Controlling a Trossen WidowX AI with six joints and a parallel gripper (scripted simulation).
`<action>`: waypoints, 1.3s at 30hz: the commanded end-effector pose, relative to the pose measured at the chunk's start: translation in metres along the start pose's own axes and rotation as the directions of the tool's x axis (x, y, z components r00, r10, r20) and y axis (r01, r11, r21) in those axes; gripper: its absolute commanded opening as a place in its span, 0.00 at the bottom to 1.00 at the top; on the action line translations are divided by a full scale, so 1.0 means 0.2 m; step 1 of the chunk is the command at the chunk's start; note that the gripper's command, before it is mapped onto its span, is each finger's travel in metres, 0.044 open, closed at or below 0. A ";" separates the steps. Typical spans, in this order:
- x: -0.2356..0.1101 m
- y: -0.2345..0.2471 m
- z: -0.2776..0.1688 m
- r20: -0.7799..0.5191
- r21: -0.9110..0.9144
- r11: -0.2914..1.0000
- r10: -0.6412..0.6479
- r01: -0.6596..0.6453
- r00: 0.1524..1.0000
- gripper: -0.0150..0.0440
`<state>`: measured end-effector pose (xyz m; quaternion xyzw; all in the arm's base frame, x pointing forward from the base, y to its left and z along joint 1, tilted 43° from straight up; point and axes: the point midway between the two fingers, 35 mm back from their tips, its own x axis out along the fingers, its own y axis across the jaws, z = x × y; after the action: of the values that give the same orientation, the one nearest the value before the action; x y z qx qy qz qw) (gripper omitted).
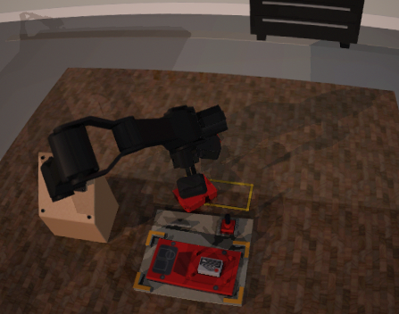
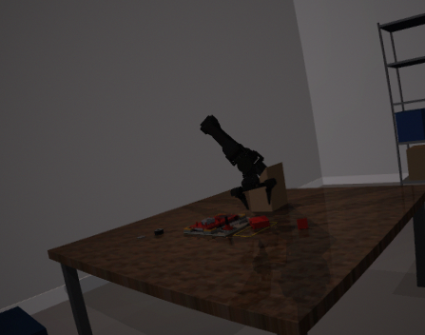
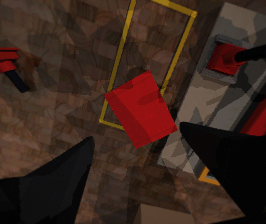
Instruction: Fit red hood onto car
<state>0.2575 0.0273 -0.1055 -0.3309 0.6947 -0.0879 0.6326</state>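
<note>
The red hood lies on the table, turned askew, over the left corner of a yellow marked rectangle. My gripper is open and empty. It hovers right above the hood with one finger on either side, apart from it. The red chassis sits in the grey jig in front of the hood, with the grey engine block on its deck. The pegs are too small to make out.
A small red part with a black stick stands on the jig's back edge. Another small red piece lies beyond the rectangle. The arm's cardboard pedestal stands at the left. A small dark object lies far off.
</note>
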 end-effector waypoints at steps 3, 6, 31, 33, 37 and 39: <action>-0.04 -0.01 0.04 -0.046 -0.369 0.924 -0.130 0.104 0.990 1.00; -0.04 -0.01 0.04 -0.046 -0.369 0.924 -0.130 0.104 0.990 1.00; 0.05 -0.02 0.04 -0.046 -0.369 0.924 -0.130 0.104 0.991 1.00; 0.05 -0.02 0.04 -0.046 -0.369 0.924 -0.130 0.104 0.991 1.00; 0.07 -0.02 0.04 -0.046 -0.369 0.924 -0.130 0.104 0.991 1.00; 0.08 -0.02 0.04 -0.046 -0.369 0.924 -0.130 0.104 0.990 1.00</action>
<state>0.2677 0.0206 -0.1154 -0.4777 0.6983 -0.0048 0.5331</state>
